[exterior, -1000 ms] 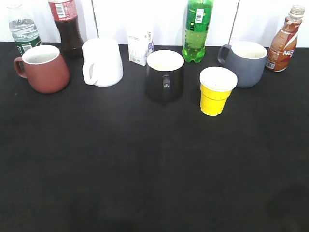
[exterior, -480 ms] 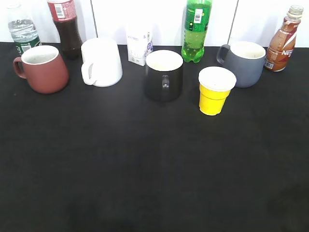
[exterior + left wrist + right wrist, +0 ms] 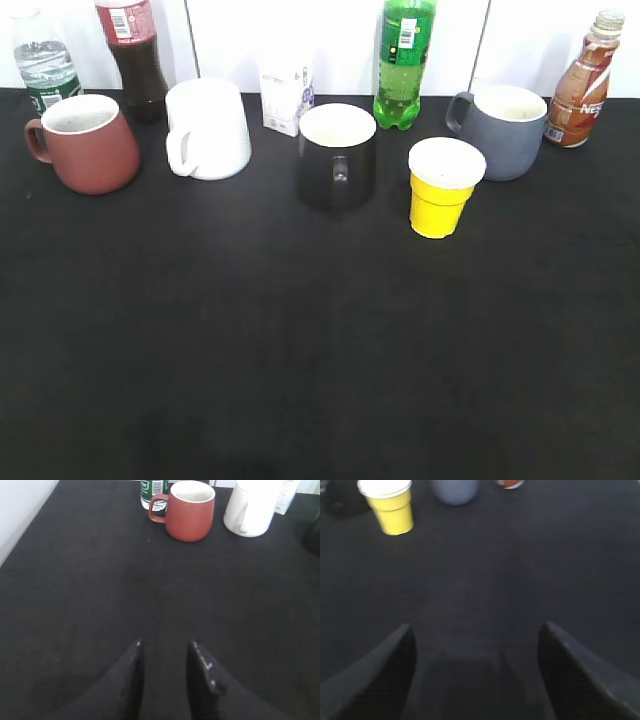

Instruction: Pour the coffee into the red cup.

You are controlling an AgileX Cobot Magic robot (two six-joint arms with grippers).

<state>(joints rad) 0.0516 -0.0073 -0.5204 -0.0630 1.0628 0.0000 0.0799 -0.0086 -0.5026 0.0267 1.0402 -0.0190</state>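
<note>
The coffee bottle (image 3: 580, 85) stands at the far right back of the black table, with a swirled brown and white label and pale cap; only its base (image 3: 509, 483) shows in the right wrist view. The red cup (image 3: 85, 143) stands at the far left back, handle to the left, and also shows in the left wrist view (image 3: 189, 511). My left gripper (image 3: 164, 642) is open and empty, well short of the red cup. My right gripper (image 3: 476, 627) is wide open and empty, over bare table. Neither gripper shows in the exterior view.
Along the back stand a water bottle (image 3: 42, 60), a dark cola bottle (image 3: 135, 55), a white mug (image 3: 207, 128), a small carton (image 3: 285, 85), a black mug (image 3: 336, 156), a green bottle (image 3: 404, 60), a yellow paper cup (image 3: 442, 187) and a grey mug (image 3: 505, 130).
The whole scene has shifted slightly left in the exterior view. No object has moved relative to the others.
</note>
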